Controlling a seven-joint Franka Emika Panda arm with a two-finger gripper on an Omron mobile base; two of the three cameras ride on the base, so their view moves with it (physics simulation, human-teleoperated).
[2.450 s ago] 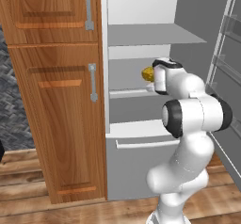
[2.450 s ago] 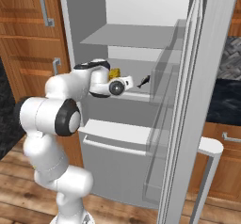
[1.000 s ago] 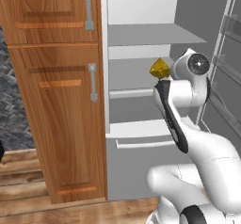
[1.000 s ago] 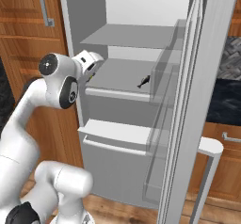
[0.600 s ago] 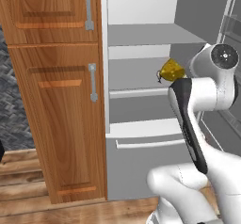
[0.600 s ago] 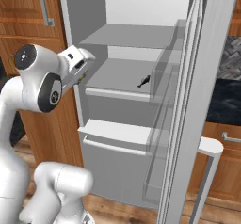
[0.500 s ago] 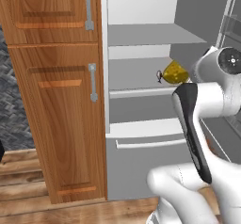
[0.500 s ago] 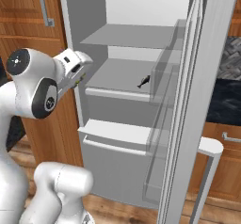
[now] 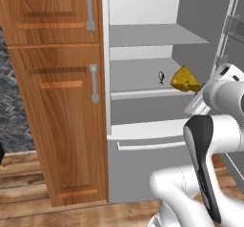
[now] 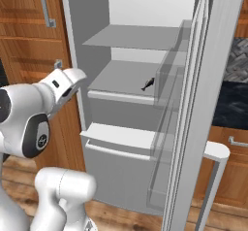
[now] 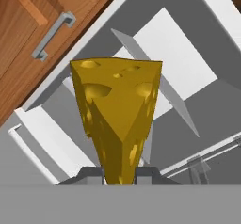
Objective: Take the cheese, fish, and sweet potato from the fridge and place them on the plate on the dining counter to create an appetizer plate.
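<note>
The cheese [image 9: 185, 80], a yellow-orange wedge with holes, hangs in front of the open fridge [image 9: 143, 36] at middle-shelf height. My gripper [image 9: 195, 92] is shut on its narrow end. In the hand view the cheese [image 11: 117, 110] stands up between the two fingertips [image 11: 92, 173], and my gripper [image 11: 120, 175] clamps its base. The fish [image 9: 161, 77], tiny and dark, lies on the middle shelf just left of the cheese; the fish [image 10: 148, 83] sits near that shelf's front edge. The sweet potato, the plate and the dining counter are out of view.
Wooden cabinets [image 9: 52, 102] stand directly left of the fridge. The fridge door [image 10: 193, 108] with its racks stands open on the right. A closed lower drawer [image 9: 143, 159] sits under the shelves. A black wall counter [image 10: 233, 104] lies beyond the door.
My arm has drawn back out of the fridge with the cheese, carrying it rightward in the left base view. The fish has stayed on the shelf.
</note>
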